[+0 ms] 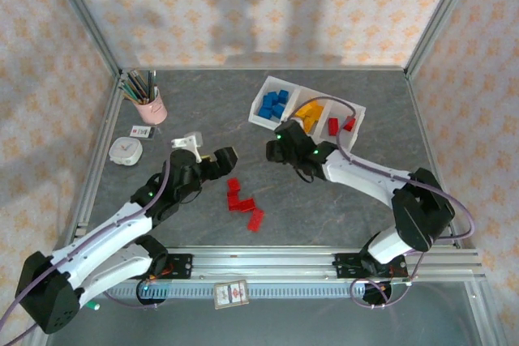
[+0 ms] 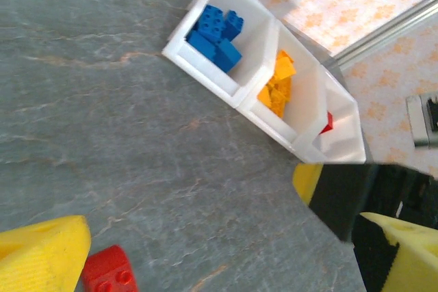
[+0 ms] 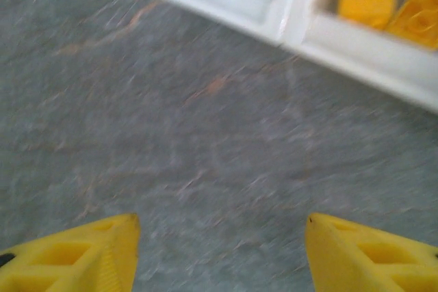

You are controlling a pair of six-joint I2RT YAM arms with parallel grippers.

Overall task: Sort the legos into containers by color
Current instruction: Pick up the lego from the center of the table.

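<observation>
Hovering above bare surface just beside tray (image 1: pixel 280 83) near wall, right end effector (image 1: pixel 277 147) spread wide, gripping nothing. Left end effector (image 1: pixel 225 158) likewise wide open and empty, just beside loose red bricks (image 1: pixel 243 200) mid-surface, toward near edge. Tray toward far right corner: blue bricks (image 1: pixel 274 104) in left compartment, yellow-orange bricks (image 1: pixel 308 113) in middle, sorted red bricks (image 1: pixel 332 126) in right. Pink pencil cup (image 1: pixel 150 107) at far left corner.

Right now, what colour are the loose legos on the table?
Loose legos are red; top external view.
</observation>
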